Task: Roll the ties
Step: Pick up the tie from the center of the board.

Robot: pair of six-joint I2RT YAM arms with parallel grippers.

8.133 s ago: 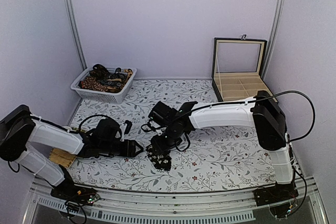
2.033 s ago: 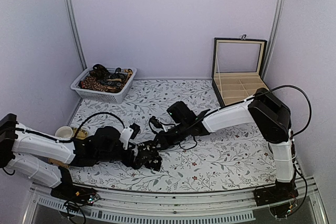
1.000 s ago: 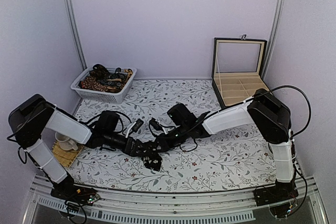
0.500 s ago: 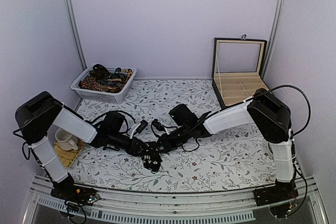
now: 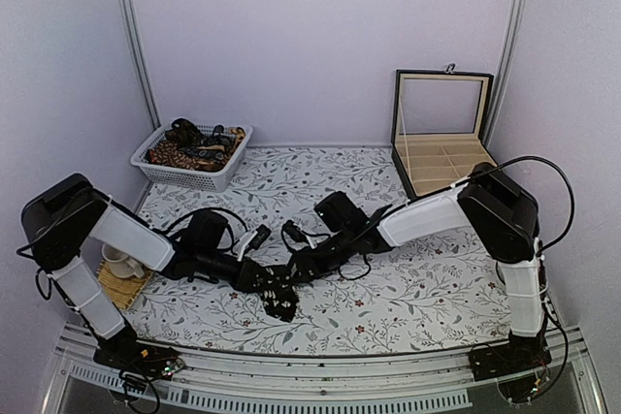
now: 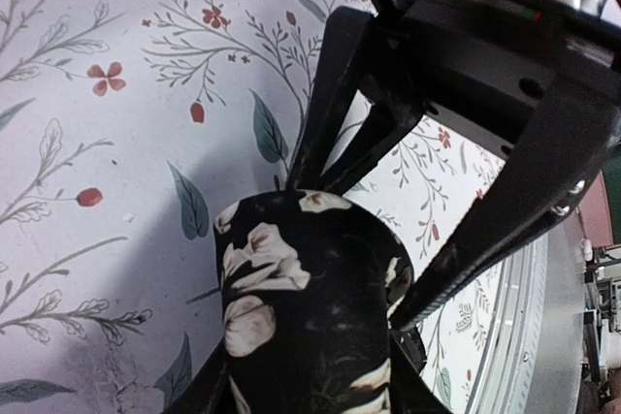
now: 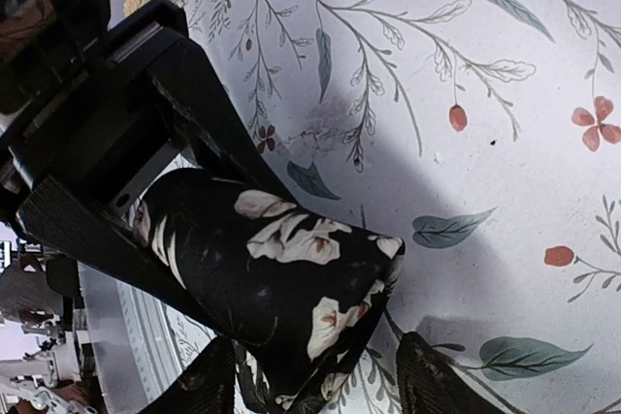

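I had both arms meeting at the near middle of the table [image 5: 417, 288]; the rolled tie [image 5: 282, 294] (black with pale flowers) sat there between them, its end lying on the floral cloth. From the left wrist camera the roll [image 6: 301, 317] filled the gap between my own fingers; the left gripper [image 5: 269, 281] was clamped on it from the left. The right gripper [image 5: 297, 269] faced it from the right with its fingers [image 6: 335, 94] spread apart on either side of the roll, and I saw cloth between one finger and the fabric. The other ties [image 5: 189, 147] lay heaped in the basket [image 5: 228, 164] at the far left; the open box [image 5: 441, 157] stood far right; a cup [image 5: 118, 261] sat near left.
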